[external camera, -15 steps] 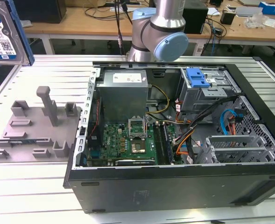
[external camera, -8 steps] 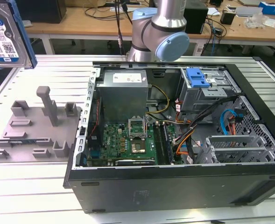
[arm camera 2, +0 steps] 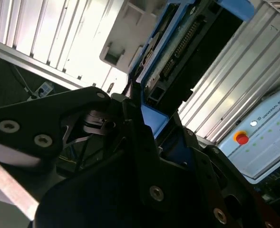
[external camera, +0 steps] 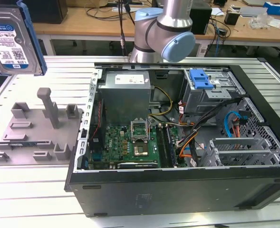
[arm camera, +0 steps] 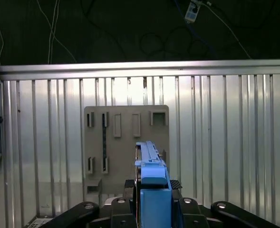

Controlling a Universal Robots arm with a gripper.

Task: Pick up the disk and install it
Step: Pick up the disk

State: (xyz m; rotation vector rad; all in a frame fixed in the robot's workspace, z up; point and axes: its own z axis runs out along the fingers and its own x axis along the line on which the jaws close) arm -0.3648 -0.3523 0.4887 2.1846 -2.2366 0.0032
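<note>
Gripping the disk (external camera: 10, 40) by its blue side rails, the gripper (arm camera: 152, 186) holds it on edge high above the grey fixture plate (external camera: 33, 135), beside the open computer case (external camera: 178, 190), probably to clear the plate's posts.

The arm (external camera: 172, 16) is smooth silver-grey tubing, its rounded joint caps (external camera: 178, 47) pale blue. The gripper (arm camera: 151, 189) is matte black, built of flat angular links (arm camera 2: 59, 118), with round silver screw heads (arm camera 2: 43, 139) at the pivots in both wrist views.
</note>
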